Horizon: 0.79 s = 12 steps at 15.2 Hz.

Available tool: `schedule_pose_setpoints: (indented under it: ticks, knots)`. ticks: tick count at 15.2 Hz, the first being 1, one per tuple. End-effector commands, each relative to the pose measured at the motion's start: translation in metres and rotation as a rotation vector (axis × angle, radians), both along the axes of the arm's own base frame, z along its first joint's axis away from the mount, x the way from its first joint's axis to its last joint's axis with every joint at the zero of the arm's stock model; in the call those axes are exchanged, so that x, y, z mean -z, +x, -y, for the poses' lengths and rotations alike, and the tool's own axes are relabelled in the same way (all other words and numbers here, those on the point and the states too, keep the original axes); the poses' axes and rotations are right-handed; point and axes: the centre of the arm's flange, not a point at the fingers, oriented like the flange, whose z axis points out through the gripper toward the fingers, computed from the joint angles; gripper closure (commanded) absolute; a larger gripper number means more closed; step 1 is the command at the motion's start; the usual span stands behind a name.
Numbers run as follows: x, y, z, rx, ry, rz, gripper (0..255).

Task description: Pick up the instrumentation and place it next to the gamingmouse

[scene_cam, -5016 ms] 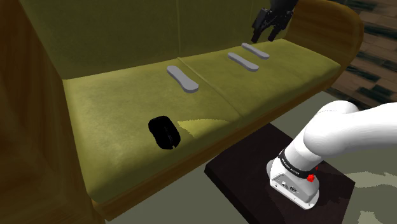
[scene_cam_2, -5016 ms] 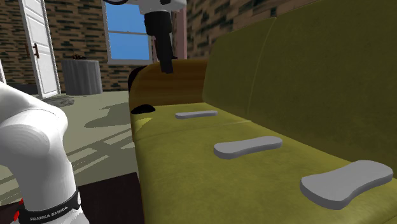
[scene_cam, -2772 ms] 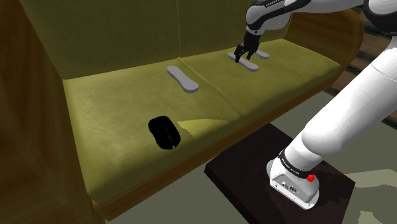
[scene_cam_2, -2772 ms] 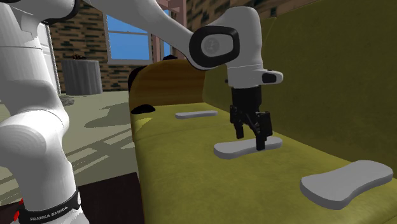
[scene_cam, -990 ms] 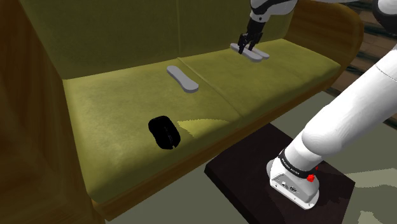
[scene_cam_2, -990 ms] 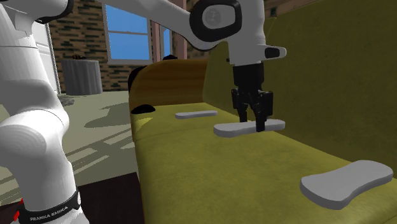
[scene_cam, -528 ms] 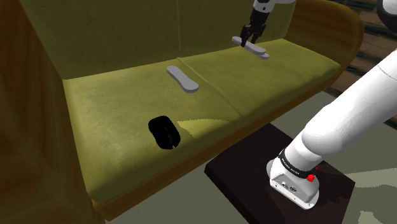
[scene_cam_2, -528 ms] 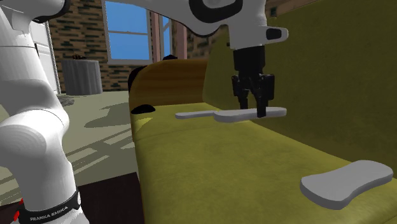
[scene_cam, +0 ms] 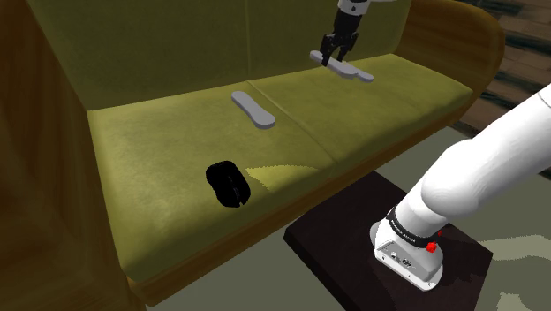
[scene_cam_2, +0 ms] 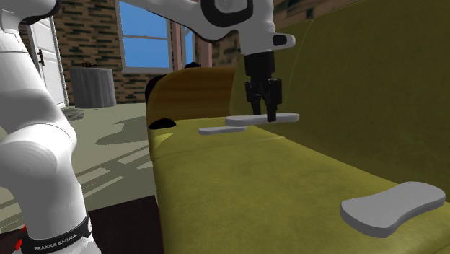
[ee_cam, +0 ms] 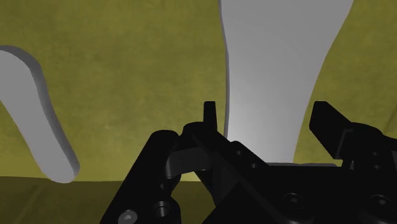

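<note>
Instrumentation [scene_cam_2: 284,117], drawn as a flat grey strip with rounded ends, is hanging level in the air just above the sofa [scene_cam: 168,132] seat, close to the backrest. We are pinching it across its narrow waist with the gripper [scene_cam_2: 264,110], whose black fingers are pressing in on its two long edges, as the wrist view is showing most plainly. We are therefore judging the pick as done, since the strip is sitting clear of the cushion with nothing under it touching. The whole carry and the set-down are what we are counting as left. The gamingmouse [scene_cam: 230,184], a black lump, is sitting on the other seat cushion near its front edge, well apart from the strip and toward the shoulder view's lower left. Between the two, a second grey strip [scene_cam: 254,110] is lying flat beside the seam of the cushions, and we are expecting to pass over or around it. A third grey strip [scene_cam: 360,75] is lying on the seat just beside the one we are holding. In the shoulder view those two are overlapping, so we are finding their outlines hard to separate. In the wrist view the gripper's body is covering the near end of the held strip, and the frame edge is cutting off its far end. In the second exterior view the mouse is peeking out as a dark sliver past the curve of the cushion.
</note>
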Motion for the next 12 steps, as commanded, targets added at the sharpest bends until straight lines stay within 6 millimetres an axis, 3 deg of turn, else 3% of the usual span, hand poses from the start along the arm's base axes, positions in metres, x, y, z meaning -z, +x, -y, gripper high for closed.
schedule_pose_setpoints:
  ticks: [1, 12]
  knots:
    - [-0.001, 0.002, -0.025, 0.001, 0.0, 0.0, 255]
    - [-0.001, 0.003, -0.17, 0.001, 0.0, 0.0, 255]
